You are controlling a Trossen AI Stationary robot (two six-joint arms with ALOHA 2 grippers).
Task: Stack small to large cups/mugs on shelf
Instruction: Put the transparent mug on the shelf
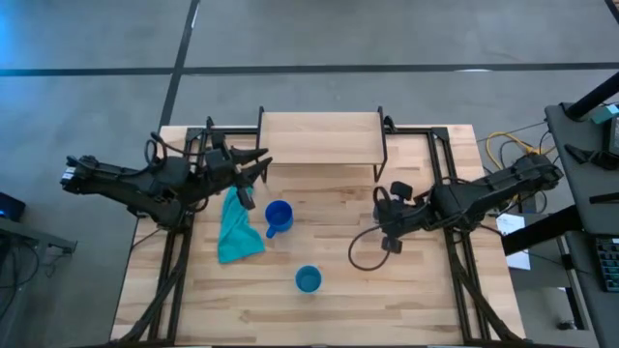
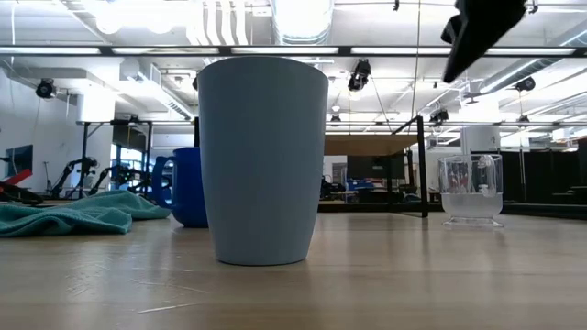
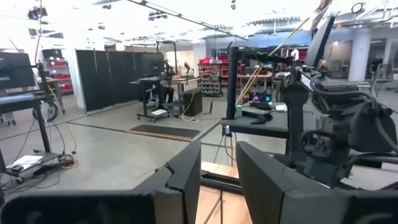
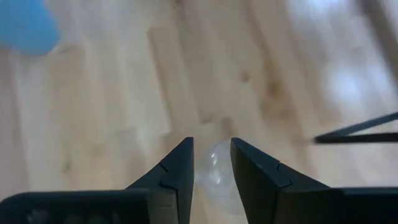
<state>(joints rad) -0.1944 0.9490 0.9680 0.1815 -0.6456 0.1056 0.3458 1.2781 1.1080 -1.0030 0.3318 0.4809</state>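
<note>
Right gripper [image 4: 211, 165]: was held above the tabletop, pointing down, at the right side of the large light wooden table [image 1: 406, 309]; its fingers were parted by a narrow gap and nothing was gripped.
Clear see-through glass cup [image 4: 214, 174]: was seen directly beneath that gap in the right wrist view, upright on the table; in the low view it stood well right of the other vessels.
Deciding relation: the glass cup lay straight below the right gripper, its long axis vertical; the right arm was judged much the nearer. A wider opening would probably be needed before descent.
Left gripper [image 3: 217, 180]: was held raised near the table's left rear edge, aimed out toward the room, fingers slightly apart and empty.
Dark blue handled mug [image 1: 279, 217]: stood upright near the table's centre, just beside a crumpled teal cloth [image 1: 237, 232].
Lighter blue handleless cup [image 1: 309, 280]: stood upright nearer the front edge.
Small light wooden shelf on thin black legs [image 1: 319, 137]: stood at the rear centre, with no vessel on it.
</note>
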